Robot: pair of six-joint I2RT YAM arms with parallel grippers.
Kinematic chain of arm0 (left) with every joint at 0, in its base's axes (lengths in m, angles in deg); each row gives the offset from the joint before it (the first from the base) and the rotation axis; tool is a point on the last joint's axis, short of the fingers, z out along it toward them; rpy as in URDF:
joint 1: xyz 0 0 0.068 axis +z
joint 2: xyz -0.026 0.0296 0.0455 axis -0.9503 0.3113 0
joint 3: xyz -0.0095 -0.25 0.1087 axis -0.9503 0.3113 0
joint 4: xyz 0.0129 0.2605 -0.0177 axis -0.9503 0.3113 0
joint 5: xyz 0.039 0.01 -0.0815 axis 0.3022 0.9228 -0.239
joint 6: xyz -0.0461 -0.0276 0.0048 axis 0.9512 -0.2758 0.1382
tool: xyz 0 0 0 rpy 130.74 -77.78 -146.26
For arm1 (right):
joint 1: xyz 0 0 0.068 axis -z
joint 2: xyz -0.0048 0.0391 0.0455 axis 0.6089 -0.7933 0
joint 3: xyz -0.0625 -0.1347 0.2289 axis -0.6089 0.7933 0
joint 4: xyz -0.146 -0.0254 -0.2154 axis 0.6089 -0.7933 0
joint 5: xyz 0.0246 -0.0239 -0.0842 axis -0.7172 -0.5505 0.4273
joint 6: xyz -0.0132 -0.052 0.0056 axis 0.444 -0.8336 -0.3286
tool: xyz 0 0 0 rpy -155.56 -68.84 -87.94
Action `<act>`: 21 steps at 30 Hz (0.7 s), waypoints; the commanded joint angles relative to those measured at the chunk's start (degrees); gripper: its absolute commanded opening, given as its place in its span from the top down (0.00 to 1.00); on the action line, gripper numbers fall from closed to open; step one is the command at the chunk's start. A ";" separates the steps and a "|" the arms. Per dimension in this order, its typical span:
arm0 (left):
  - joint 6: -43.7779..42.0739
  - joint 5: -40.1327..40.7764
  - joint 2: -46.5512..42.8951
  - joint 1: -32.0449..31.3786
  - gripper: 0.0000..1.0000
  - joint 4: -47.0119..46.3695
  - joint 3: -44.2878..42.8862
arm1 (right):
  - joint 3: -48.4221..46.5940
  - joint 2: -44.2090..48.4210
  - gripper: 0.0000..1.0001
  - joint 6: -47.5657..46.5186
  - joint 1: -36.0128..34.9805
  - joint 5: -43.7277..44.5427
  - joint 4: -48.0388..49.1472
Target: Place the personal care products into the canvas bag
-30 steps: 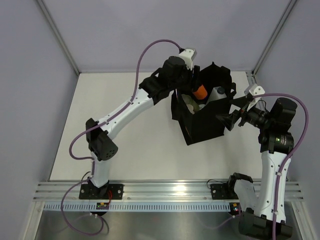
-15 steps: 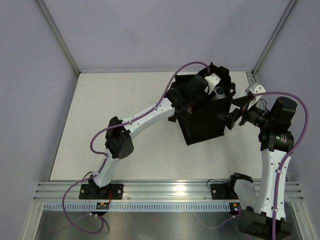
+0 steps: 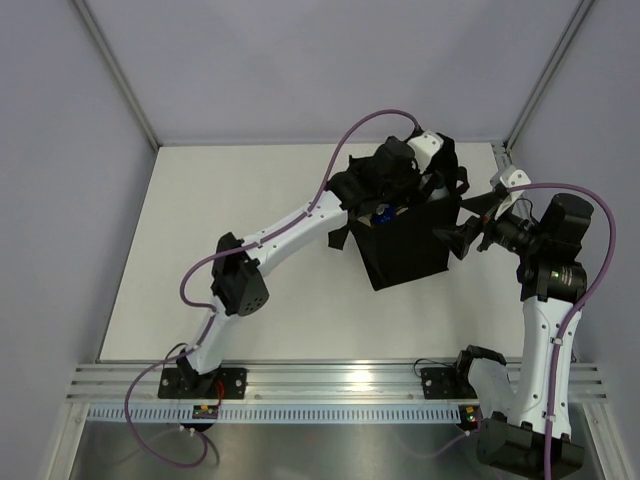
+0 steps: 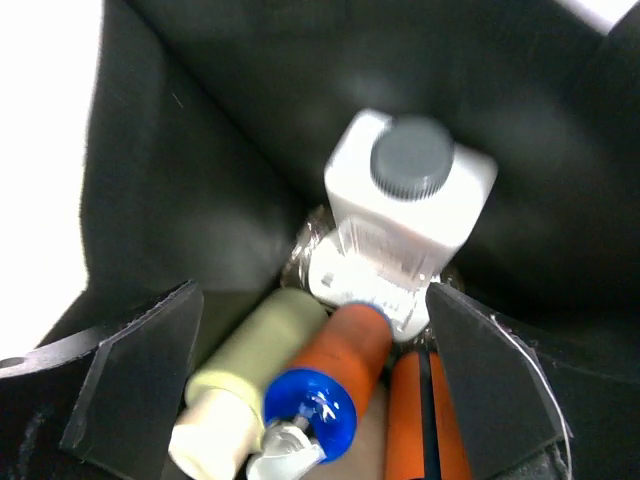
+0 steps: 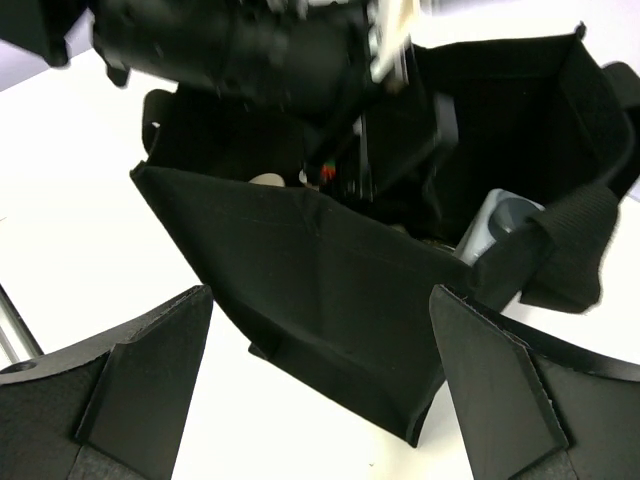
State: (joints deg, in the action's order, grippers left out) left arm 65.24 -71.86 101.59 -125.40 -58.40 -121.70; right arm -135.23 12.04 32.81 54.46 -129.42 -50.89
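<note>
Inside the black canvas bag (image 3: 405, 252), the left gripper (image 4: 315, 385) hangs with fingers spread wide over a blue-capped orange bottle (image 4: 352, 345) lying among other bottles. The right gripper (image 5: 320, 400), equally spread, waits outside. Light, smooth and rigid, the bottles would likely grip best across the body.

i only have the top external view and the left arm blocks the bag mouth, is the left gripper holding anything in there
observer: no, the left gripper is open; the orange bottle with a blue cap lies loose between its jaws, inside the black canvas bag
operator: what else is in there
observer: a white square bottle with a dark grey cap, cap towards the wrist camera, slightly blurred
operator: anything more
observer: a pale olive-green bottle and a second orange bottle lie either side of the blue-capped one
</note>
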 commanded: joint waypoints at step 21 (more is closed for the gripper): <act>-5.38 9.81 -65.30 2.38 0.01 -12.43 56.29 | -6.21 2.89 0.00 9.14 2.47 19.14 -4.78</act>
State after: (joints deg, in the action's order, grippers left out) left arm 61.52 -67.14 41.55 -124.29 -68.17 -74.49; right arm -137.68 12.63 37.62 56.64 -119.17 -53.63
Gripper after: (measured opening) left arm 0.985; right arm 0.993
